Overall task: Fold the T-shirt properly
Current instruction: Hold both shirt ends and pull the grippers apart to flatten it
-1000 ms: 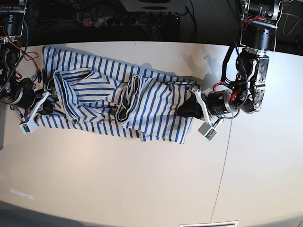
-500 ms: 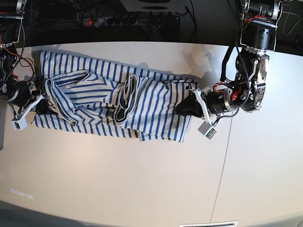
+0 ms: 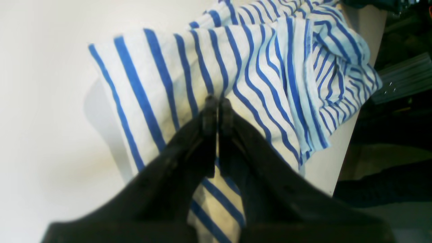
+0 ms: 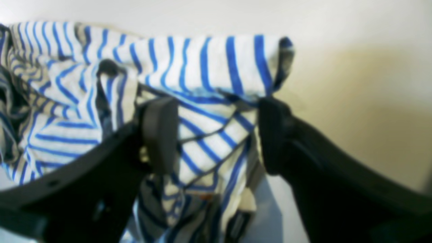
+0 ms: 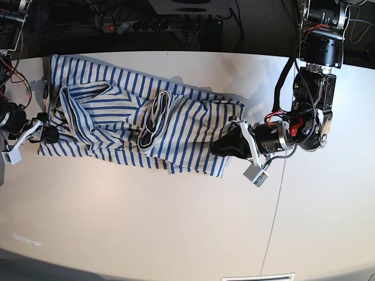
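A: Where's the T-shirt?

B: Stretched lengthwise across the white table, bunched and wrinkled through the middle. One end sits near the table's far corner on the base view's left, the other reaches the arm on its right.

A: Left gripper?

B: Clamped tight, tips pressed together. It holds nothing, hovering over the shirt's stripes; cloth fans out past the tips in the wrist view.

A: Right gripper?

B: Jaws spread wide. One finger stands on one side of a crumpled fold, the other opposite. Cloth lies between them, nothing squeezed. Picture is blurry, so contact is unclear.

A: Anything else?

B: Cables and a power strip behind the table.
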